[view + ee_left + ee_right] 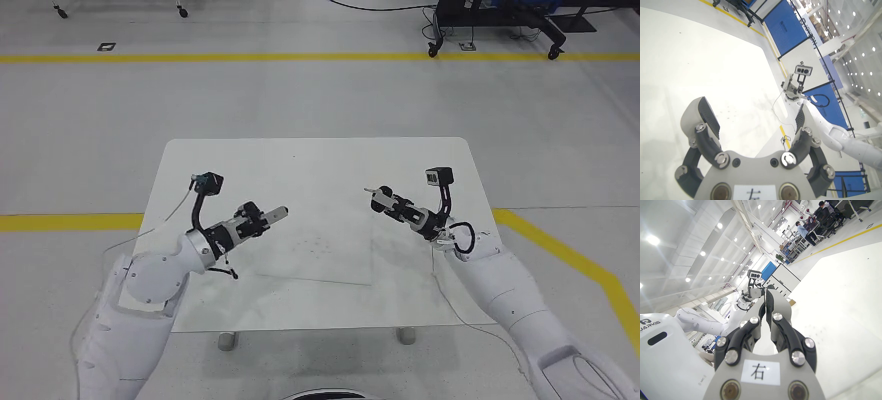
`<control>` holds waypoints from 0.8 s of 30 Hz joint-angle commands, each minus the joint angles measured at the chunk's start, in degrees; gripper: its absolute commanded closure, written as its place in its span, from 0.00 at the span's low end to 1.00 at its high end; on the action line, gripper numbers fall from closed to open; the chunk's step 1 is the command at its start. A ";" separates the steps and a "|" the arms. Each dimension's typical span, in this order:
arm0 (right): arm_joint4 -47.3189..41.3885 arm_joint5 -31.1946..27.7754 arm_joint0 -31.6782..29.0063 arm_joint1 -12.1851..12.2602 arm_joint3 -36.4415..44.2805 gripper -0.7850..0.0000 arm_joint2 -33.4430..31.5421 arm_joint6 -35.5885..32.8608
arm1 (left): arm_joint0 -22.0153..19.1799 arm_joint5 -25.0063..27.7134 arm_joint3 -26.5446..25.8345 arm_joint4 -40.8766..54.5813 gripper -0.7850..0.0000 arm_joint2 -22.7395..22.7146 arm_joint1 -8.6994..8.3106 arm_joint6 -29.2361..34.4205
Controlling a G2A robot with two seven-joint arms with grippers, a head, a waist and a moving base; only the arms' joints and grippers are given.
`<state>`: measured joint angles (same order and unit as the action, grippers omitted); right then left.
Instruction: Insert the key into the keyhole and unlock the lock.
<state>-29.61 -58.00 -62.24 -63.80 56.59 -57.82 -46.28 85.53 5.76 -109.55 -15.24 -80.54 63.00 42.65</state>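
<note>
Two claws hung facing each other above the table (320, 170). We judged the right claw (766, 294) pinched shut on a thin metal sliver, likely the key (765, 297), presented for insertion; the left claw (753, 106) gaped apart, empty.

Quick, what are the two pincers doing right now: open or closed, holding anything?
Left pincer: open, empty.
Right pincer: closed; something thin may be pinched at the tips, but it cannot be told what.

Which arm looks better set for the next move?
Right, probably: the right end effector is shut on a thin metal sliver, seemingly the key. The left end effector hangs open and empty above the table.
</note>
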 commanded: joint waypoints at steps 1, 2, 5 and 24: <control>0.00 0.00 0.00 0.00 0.00 1.00 0.00 0.00 | 2.94 0.72 -3.59 -3.55 0.00 -1.71 -0.40 -0.61; 0.00 0.00 0.00 0.00 0.00 1.00 0.00 0.00 | 4.11 1.57 -5.44 -5.69 0.00 -3.33 -0.69 -0.50; 0.00 0.00 0.00 0.00 0.00 1.00 0.00 0.00 | 8.40 5.23 -9.70 -10.49 0.00 -9.77 -1.56 -0.17; 0.00 0.00 0.00 0.00 0.00 1.00 0.00 0.00 | 8.97 17.76 3.60 -35.49 0.00 -17.06 -4.12 3.76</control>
<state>-29.61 -58.00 -62.24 -63.80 56.59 -57.82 -46.28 95.13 21.28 -108.28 -48.92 -98.28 58.99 47.32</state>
